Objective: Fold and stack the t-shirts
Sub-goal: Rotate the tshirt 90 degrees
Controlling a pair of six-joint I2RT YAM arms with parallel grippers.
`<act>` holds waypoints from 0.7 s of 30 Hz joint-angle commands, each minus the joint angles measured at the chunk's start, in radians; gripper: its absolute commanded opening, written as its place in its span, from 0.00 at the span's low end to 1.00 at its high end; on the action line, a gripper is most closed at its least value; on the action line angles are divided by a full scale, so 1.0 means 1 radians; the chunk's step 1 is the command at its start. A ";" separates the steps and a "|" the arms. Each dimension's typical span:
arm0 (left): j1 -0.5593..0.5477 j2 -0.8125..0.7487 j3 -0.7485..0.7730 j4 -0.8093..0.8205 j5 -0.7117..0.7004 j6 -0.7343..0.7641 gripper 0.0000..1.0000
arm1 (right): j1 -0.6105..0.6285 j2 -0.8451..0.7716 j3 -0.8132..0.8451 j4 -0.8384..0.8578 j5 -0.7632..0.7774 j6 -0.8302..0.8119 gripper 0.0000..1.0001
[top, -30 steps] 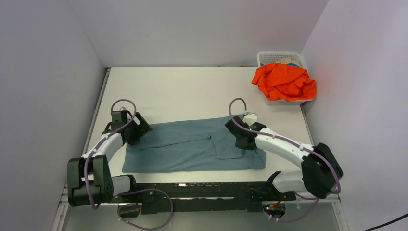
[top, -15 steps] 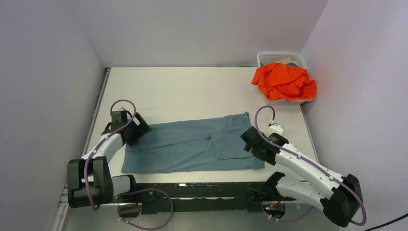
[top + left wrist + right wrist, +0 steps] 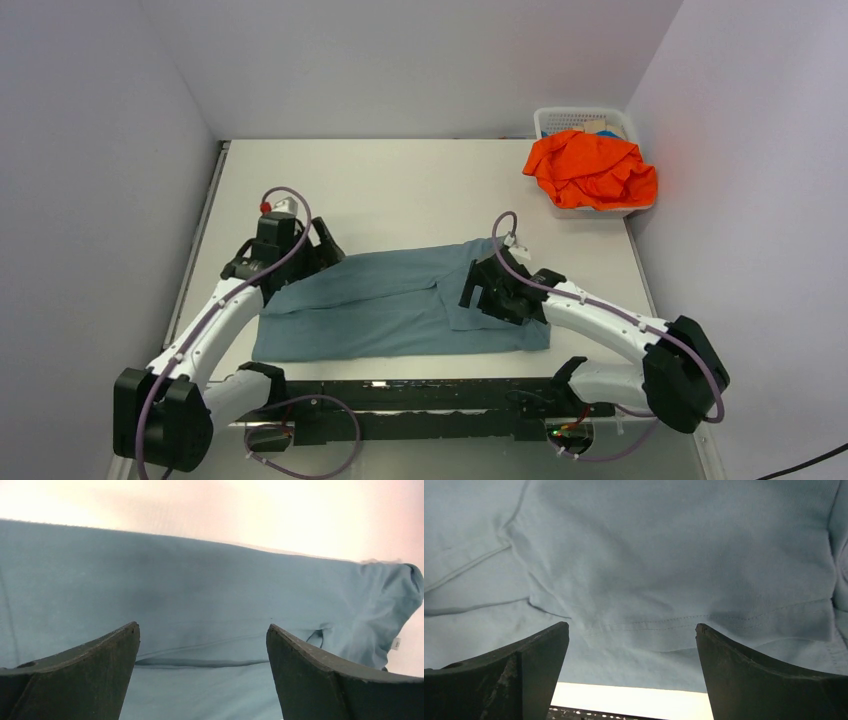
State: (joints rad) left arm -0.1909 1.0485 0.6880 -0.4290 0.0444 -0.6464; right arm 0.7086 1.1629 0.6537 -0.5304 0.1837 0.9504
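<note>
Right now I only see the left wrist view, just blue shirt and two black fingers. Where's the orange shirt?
Observer: The orange shirt is heaped on the basket at the far right corner of the table.
Operator: Where's the other hand?
Observer: The right hand is over the right end of the blue shirt.
Operator: Is it holding anything?
Observer: No, it's open, nothing pinched.

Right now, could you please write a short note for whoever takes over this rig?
Left gripper: open, above the left end of the blue-grey shirt. Right gripper: open, above its right part. The shirt lies flat on the table, seemingly partly folded. Orange shirt: crumpled on the basket, untouched. To do: finish this fold, fold the orange one, stack.
</note>
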 commanded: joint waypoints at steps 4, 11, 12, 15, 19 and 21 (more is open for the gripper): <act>-0.085 0.165 -0.007 0.018 0.054 0.044 0.99 | -0.019 0.117 -0.040 0.092 -0.049 0.088 1.00; -0.121 0.273 -0.080 0.140 0.141 0.035 0.99 | -0.225 0.339 0.016 0.278 -0.205 -0.028 1.00; -0.124 0.288 -0.079 0.164 0.150 0.031 0.99 | -0.248 0.379 0.054 0.288 -0.205 -0.053 1.00; -0.130 0.353 -0.060 0.226 0.227 0.007 0.99 | -0.295 0.545 0.220 0.291 -0.173 -0.125 1.00; -0.163 0.433 -0.015 0.335 0.293 -0.055 0.99 | -0.351 0.779 0.501 0.302 -0.170 -0.212 1.00; -0.184 0.479 0.025 0.352 0.323 -0.080 0.99 | -0.377 0.916 0.684 0.262 -0.177 -0.254 1.00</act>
State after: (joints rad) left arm -0.3286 1.4322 0.6735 -0.1738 0.2489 -0.6563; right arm 0.3840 1.8202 1.1301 -0.3698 -0.0383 0.8345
